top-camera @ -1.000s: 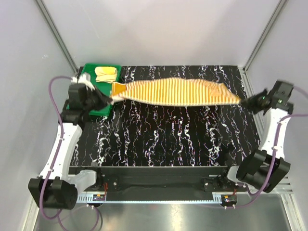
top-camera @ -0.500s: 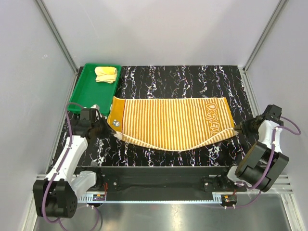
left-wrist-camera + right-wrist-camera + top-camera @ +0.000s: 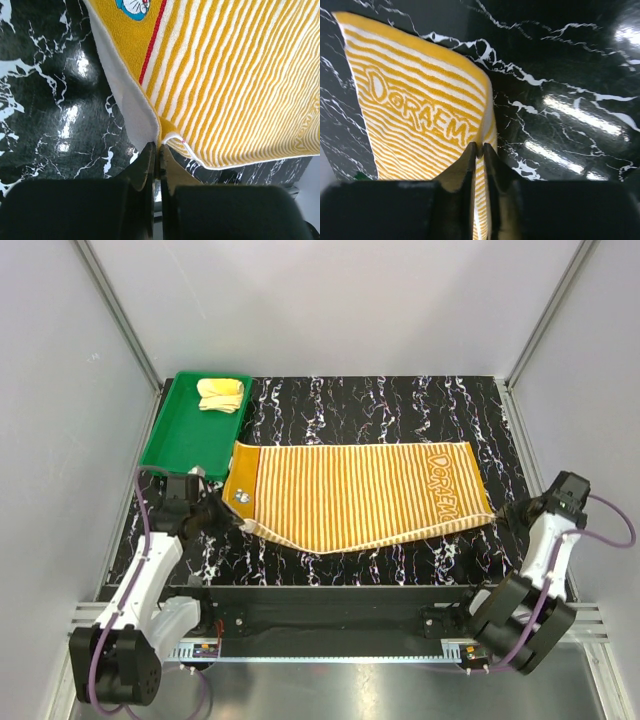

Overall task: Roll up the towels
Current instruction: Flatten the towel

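Striped towel (image 3: pixel 350 495): spread flat on worktop (image 3: pixel 380 400), just right of green tray (image 3: pixel 175 445). Its near corner beside the tray is pinched in left claw (image 3: pixel 159 150), jaws narrow. The near corner farthest from the tray is pinched in right claw (image 3: pixel 478 147), jaws likewise narrow. Plain yellow towel (image 3: pixel 222 394): bunched in the tray's far end.

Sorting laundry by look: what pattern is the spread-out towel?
The towel has orange-and-cream stripes; the top view shows it best.
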You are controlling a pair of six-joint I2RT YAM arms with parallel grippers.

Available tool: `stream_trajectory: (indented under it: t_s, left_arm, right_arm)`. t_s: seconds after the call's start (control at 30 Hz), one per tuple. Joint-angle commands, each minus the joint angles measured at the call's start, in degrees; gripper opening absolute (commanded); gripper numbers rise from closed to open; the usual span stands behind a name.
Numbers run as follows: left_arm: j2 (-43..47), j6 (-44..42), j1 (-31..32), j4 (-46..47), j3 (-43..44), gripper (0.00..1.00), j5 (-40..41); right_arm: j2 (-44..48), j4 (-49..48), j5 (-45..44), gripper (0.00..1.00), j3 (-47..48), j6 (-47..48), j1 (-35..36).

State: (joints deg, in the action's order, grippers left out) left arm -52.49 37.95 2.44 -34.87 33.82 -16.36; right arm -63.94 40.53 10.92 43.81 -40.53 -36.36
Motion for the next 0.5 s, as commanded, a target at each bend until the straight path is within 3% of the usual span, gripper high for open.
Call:
stream_trajectory:
  t_s: [0.0, 0.03, 0.07, 0.13, 0.17, 0.2, 0.27, 0.33, 0.47]
  left_arm:
    - [4.2, 3.5, -0.2, 1.2, -1.0, 0.05, -3.6]
    - [5.3, 5.0, -0.2, -0.5, -1.0, 0.05, -4.2]
    - [6.5, 5.5, -0.2, -1.9, -0.7, 0.06, -4.1]
    - [10.7, 6.1, -0.2, -5.4, 1.4, 0.25, -2.0]
    - [12.2, 5.9, -0.2, -9.3, 2.2, 0.27, -1.1]
    - [14.8, 5.7, -0.3, -11.3, 3.8, 0.28, -0.3]
    - [17.1, 4.9, -0.3, -16.3, 4.8, 0.48, 0.8]
    - [19.8, 3.9, -0.3, -19.9, 5.9, 0.68, 1.1]
    - [23.8, 2.6, -0.3, -20.8, 6.4, 0.83, 3.4]
  right_arm:
    - [7.8, 0.3, -4.3, 0.18, -1.7, -2.8, -2.7]
    - [9.2, 0.2, -4.3, 0.37, -2.4, -3.1, -2.8]
    - [11.6, 0.4, -4.3, 0.39, -2.6, -3.4, -3.1]
    - [13.7, 0.9, -4.3, 0.51, -3.0, -3.7, -3.0]
    - [14.4, 2.1, -4.0, 0.72, -3.1, -3.7, -3.1]
    - [15.4, 3.0, -3.8, 0.8, -3.3, -3.7, -3.0]
    - [17.0, 4.8, -3.4, 0.92, -4.0, -3.6, -3.0]
    - [18.4, 5.6, -2.9, 0.94, -4.4, -3.6, -3.1]
    - [21.1, 5.0, 3.7, 0.9, -3.3, -3.7, -3.0]
